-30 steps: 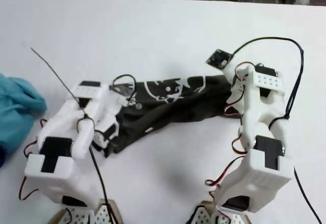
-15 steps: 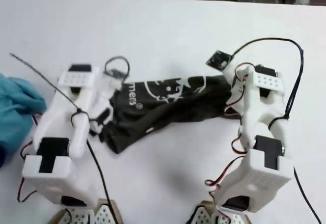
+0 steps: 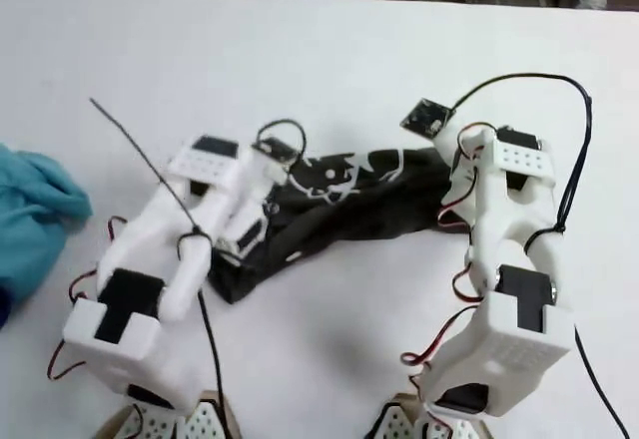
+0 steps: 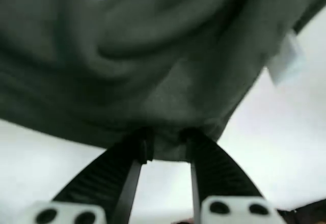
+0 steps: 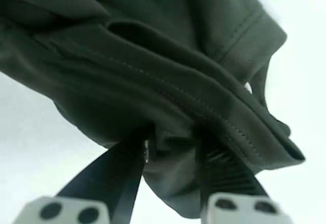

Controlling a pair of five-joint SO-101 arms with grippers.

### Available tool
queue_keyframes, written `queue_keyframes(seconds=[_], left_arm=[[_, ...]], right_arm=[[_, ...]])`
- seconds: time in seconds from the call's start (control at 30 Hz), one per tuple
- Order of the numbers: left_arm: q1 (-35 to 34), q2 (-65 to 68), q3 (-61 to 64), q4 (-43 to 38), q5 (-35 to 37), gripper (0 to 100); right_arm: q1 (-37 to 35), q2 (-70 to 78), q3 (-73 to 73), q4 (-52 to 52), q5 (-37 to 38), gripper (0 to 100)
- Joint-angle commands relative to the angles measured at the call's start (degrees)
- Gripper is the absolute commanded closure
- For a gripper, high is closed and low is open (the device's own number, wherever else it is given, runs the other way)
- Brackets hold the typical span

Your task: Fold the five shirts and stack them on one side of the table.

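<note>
Swung rightward, left pincer [image 4: 165,145] and right pincer [image 5: 173,142] pinch black shirt [image 3: 349,208] stretched left-right.

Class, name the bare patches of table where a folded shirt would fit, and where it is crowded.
Bare: the far strip of table beyond the black shirt, and the near patch between the left arm and right arm. Crowded: the middle, around the shirt, and the left edge by the teal cloth.
</note>
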Motion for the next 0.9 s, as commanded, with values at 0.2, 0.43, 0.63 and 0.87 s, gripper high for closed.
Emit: queue_keyframes(seconds=[0.2, 0.43, 0.63, 0.87], left_arm=[[-8.4, -2.0, 8.0, -9.1, -1.8, 86], [-15.5, -1.9, 8.0, -11.3, -11.3, 86], [-18.5, -1.8, 6.2, -10.3, -14.8, 86], [-19.4, 4.5, -6.0, -2.5, -14.8, 86]], right_arm=[[0.0, -0.8, -0.7, 0.3, 0.1, 85.8], [0.0, -0.3, -0.5, 0.5, 0.1, 85.8], [0.0, -0.3, -0.2, 2.9, 0.0, 86.0], [0.0, -0.7, -0.2, 7.5, 0.0, 86.0]])
